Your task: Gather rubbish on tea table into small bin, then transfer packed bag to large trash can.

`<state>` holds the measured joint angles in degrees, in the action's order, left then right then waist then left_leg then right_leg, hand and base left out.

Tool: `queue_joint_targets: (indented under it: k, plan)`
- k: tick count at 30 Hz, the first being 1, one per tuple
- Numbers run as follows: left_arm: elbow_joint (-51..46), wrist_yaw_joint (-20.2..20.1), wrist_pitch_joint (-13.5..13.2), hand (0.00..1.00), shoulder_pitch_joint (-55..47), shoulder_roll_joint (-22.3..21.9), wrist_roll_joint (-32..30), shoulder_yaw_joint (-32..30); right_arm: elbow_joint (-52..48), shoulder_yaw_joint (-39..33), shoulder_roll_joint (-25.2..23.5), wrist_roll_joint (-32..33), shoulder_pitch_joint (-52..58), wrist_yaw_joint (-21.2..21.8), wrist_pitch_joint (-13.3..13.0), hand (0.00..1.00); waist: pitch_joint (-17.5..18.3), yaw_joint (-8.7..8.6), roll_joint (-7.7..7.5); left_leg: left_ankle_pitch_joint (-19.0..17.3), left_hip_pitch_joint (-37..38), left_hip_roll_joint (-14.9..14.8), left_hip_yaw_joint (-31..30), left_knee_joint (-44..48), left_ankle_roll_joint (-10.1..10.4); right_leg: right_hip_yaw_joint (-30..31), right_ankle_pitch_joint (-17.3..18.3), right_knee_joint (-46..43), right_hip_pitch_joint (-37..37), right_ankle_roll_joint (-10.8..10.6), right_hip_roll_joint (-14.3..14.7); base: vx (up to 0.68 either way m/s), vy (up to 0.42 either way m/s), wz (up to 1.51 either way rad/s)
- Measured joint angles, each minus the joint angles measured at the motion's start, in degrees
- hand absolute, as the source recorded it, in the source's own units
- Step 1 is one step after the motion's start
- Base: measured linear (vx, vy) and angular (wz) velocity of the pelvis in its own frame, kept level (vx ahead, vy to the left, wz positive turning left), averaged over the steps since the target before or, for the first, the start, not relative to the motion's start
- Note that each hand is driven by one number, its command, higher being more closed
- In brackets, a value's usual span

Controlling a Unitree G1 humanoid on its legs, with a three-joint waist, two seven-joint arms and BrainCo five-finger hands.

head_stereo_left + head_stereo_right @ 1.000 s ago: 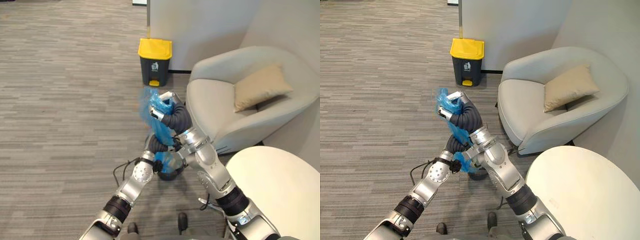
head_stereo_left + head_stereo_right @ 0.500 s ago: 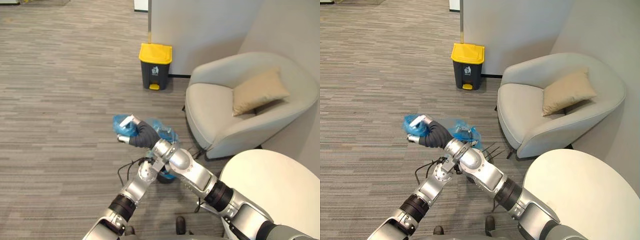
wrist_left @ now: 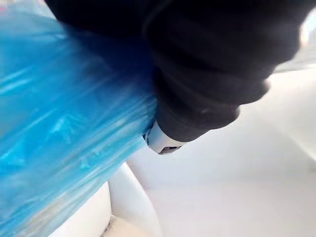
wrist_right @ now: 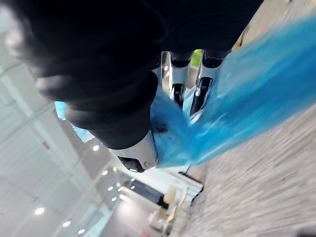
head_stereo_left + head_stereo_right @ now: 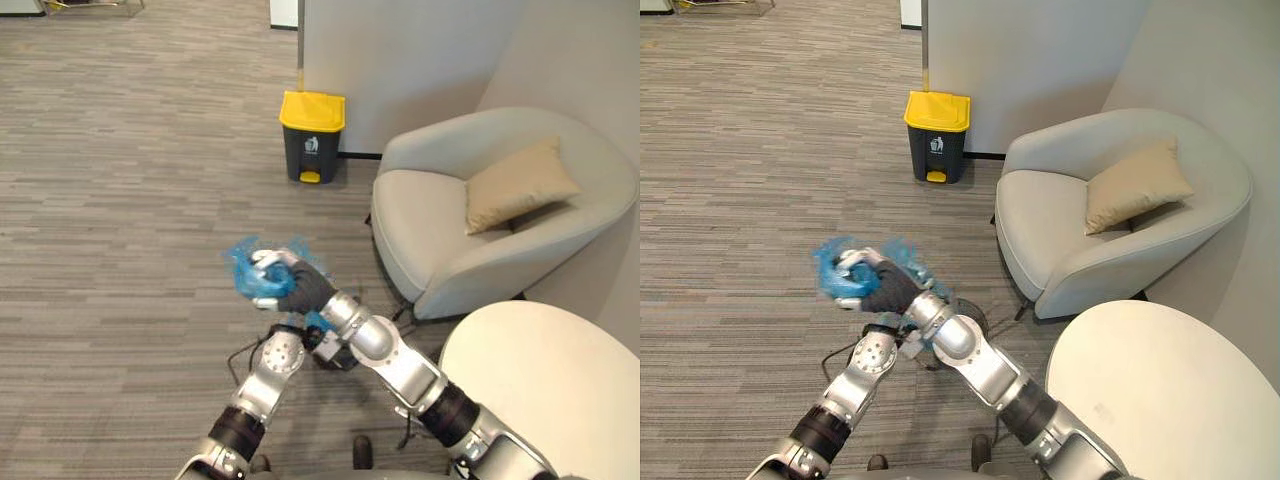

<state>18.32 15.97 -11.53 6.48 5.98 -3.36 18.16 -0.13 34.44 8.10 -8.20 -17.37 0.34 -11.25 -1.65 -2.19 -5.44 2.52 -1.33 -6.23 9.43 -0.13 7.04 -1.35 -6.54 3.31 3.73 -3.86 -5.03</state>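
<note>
Bag (image 5: 243, 270): one, blue, bunched at right hand (image 5: 290, 285), fingers opening round it.
Left hand (image 3: 197, 74): closed on bag.
Bins (image 5: 311, 137): two, one yellow-lidded, one small and black.

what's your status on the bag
Right hand opening on blue bag, held above the floor. Left hand lower, closed on the bag. Yellow-lidded trash can ahead by the wall, armchair to its right.
</note>
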Motion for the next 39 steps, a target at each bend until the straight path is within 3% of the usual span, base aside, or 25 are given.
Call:
queue_joint_targets:
  k: [6, 10, 14, 16, 21, 26, 29, 31, 32, 33, 35, 36, 39]
  plan:
    - [-1.28, -4.77, 0.00, 1.00, -7.77, 2.72, 1.60, -6.10, -2.39, -6.41, 10.19, -4.21, 11.03, 0.17, -2.00, 0.00, -0.57, 0.01, 0.86, -0.06, 0.76, -0.02, -0.06, -0.29, -0.05, -0.04, 0.10, 0.00, -0.63, -0.11, -0.01, -0.02, -0.001, 0.00]
    - [-0.21, -7.83, -0.02, 1.00, -12.05, 4.07, 1.43, -11.19, -3.35, -10.62, 15.14, -2.76, 22.21, 4.89, -4.00, 0.00, -1.19, 0.03, 1.84, -0.10, 1.12, 0.05, -0.07, -1.06, -0.15, -0.16, 0.31, 0.00, -0.72, -0.29, -0.03, -0.02, -0.002, 0.00]
    - [2.98, -9.42, -0.09, 1.00, -15.16, 6.14, 1.39, -14.41, 2.68, -17.28, 14.26, 1.71, 29.34, 7.72, -4.12, 0.00, -1.36, -0.16, 2.39, -0.10, 1.07, 0.13, -0.15, -1.19, -0.15, -0.28, 0.54, 0.01, -0.61, -0.38, -0.10, 0.00, 0.000, 0.00]
    - [5.49, -10.54, -0.09, 1.00, -17.56, 6.72, 1.13, -17.38, 12.33, -23.61, 11.76, 6.02, 32.67, 8.96, -3.65, 0.00, -1.29, -0.19, 2.80, -0.11, 1.03, 0.29, -0.43, -1.45, -0.15, -0.69, 0.81, 0.01, -0.60, -0.46, -0.27, 0.00, 0.001, 0.06]
    - [7.36, -12.40, -0.12, 1.00, -21.58, 6.79, 1.06, -20.76, 23.85, -31.33, 8.79, 7.70, 35.15, 8.63, -2.35, 0.00, -0.81, -0.25, 3.98, -0.06, 0.24, 0.45, -1.79, -1.13, 0.01, -2.72, 1.57, -0.19, -0.67, -0.64, -0.62, 0.02, -0.005, 0.16]
    - [10.31, -13.46, -0.20, 1.00, -21.72, 6.85, 1.14, -23.15, 26.37, -35.28, 8.06, 7.69, 35.40, 6.97, -1.83, 0.00, -1.64, -0.41, 5.01, -0.42, -2.61, 0.85, -5.45, 1.63, -0.22, -6.72, 3.50, -2.75, -0.33, -0.65, -1.36, 0.00, -0.005, 0.43]
    - [10.25, -13.48, -0.20, 1.00, -20.92, 6.81, 1.18, -23.42, 26.35, -36.82, 7.83, 7.76, 35.10, 5.67, -1.82, 0.00, -2.67, -0.16, 5.17, -1.58, -6.79, 1.42, -8.49, 4.52, -1.22, -11.08, 6.53, -6.15, 0.87, -0.87, -2.43, -0.07, 0.003, 0.70]
    - [10.25, -13.49, -0.14, 1.00, -20.61, 6.48, 1.17, -23.39, 26.20, -37.76, 7.34, 7.98, 34.95, 4.83, -1.82, 0.00, -2.87, -0.31, 5.30, -3.64, -9.46, 0.55, -4.28, 7.08, -3.95, -14.15, 7.88, -7.71, 1.34, -1.40, -3.76, -0.06, 0.038, 0.91]
    - [10.18, -13.45, -0.17, 1.00, -20.24, 5.94, 1.18, -23.38, 26.35, -39.58, 6.36, 8.15, 34.83, 4.31, -1.78, 0.00, -3.26, -0.43, 4.17, -4.93, -9.92, -0.72, 2.86, 8.40, -6.02, -15.90, 8.85, -8.19, 1.73, -1.86, -6.06, 0.04, 0.119, 1.06]
    - [9.97, -13.46, -0.16, 1.00, -19.71, 5.60, 1.17, -23.24, 26.37, -40.96, 6.20, 8.15, 34.68, 3.62, -1.73, 0.00, -3.83, -0.71, 5.42, -6.13, -11.09, -3.41, 10.74, 13.33, -7.86, -17.35, 9.44, -8.86, 1.41, -2.41, -6.55, 0.06, 0.145, 0.92]
    - [9.45, -13.40, -0.15, 1.00, -19.74, 5.59, 1.17, -23.34, 26.73, -41.67, 5.88, 8.11, 33.48, 2.65, -1.14, 0.00, -4.39, -0.47, 6.31, -5.78, -11.96, -5.33, 15.12, 16.55, -7.00, -18.85, 10.31, -10.71, 1.00, -3.29, -7.30, 0.10, 0.134, 0.58]
    - [9.11, -13.39, -0.15, 1.00, -19.83, 5.65, 1.16, -23.34, 26.74, -41.58, 5.61, 8.04, 33.02, 2.23, -1.06, 0.00, -4.59, -0.32, 6.14, -6.81, -12.34, -4.94, 14.26, 18.14, -5.77, -19.32, 10.82, -11.17, 0.36, -4.06, -8.06, 0.14, 0.141, 0.42]
    - [7.95, -13.39, -0.16, 1.00, -20.81, 5.84, 1.16, -23.32, 26.72, -41.90, 4.35, 8.01, 31.67, 2.02, -0.97, 0.00, -5.18, 0.00, 4.99, -13.71, -13.35, -4.29, 13.87, 25.66, -6.07, -19.71, 13.96, -15.32, -0.55, -6.45, -11.04, 0.21, 0.229, 0.20]
